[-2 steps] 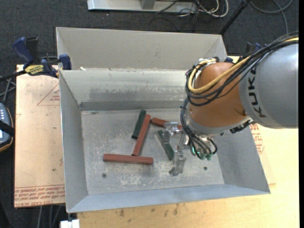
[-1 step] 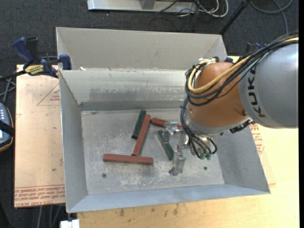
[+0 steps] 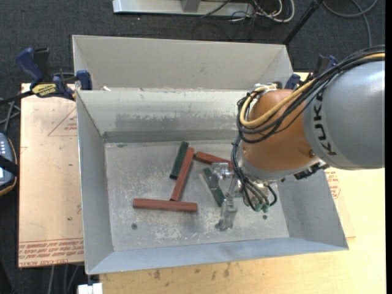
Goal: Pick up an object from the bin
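Near the bin's (image 3: pixel 92 182) front-right floor, the claw (image 3: pixel 225 220) hangs just beyond a dark green bar's (image 3: pixel 214 185) front end. The bar runs back-left. Spread or closed, I cannot tell.

One overhead camera, slightly oblique, above the bin (image 3: pixel 184 63), arm (image 3: pixel 352 115) at right.

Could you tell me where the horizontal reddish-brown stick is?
The horizontal stick lies low on the bin floor, left of the tool, below the diagonal brown stick.
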{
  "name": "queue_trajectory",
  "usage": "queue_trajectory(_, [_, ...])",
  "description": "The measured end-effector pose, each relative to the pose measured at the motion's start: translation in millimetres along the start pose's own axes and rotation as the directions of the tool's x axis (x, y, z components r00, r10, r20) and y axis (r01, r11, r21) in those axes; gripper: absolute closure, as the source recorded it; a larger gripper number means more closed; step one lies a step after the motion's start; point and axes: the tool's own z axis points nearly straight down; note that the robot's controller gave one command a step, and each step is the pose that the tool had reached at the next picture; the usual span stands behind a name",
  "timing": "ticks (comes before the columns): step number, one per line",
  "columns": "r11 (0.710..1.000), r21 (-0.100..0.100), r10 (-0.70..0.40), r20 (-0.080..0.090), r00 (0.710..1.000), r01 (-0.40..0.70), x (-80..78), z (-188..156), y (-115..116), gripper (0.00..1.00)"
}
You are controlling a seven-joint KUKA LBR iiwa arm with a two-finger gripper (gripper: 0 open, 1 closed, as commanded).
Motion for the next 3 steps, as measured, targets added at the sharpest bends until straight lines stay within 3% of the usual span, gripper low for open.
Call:
queue_trajectory(1, [0.997,0.001,-0.072,0.006,0.997,0.072,-19.2,52,25,0.0])
queue_trajectory(2, [0.994,0.0,-0.105,-0.002,0.994,0.105,1.9,73,52,1.0])
queue_trajectory(3, [0.995,0.0,-0.105,-0.002,0.994,0.105,1.9,73,52,1.0])
